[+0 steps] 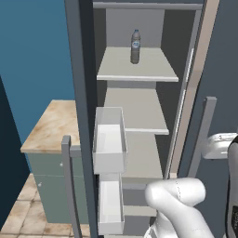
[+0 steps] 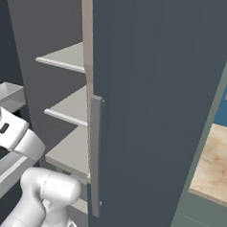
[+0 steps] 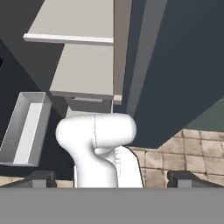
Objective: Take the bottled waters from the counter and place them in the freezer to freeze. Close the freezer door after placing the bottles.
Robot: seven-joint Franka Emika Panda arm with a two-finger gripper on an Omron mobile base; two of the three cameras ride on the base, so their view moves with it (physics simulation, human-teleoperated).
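Note:
One of the bottled waters, a smoky grey bottle with a dark cap, stands upright on the upper light grey shelf inside the freezer. The freezer door is swung open on the left, with white bins on its inner side and a grey bar handle. In the hand view my gripper is open, its fingertips far apart with nothing held. It hangs low in front of the freezer, looking back at the shelves and a door bin.
The beige counter lies left of the freezer and another stretch of counter lies to its right. A second tall dark grey door with a bar handle stands close on my right. Tiled floor is below.

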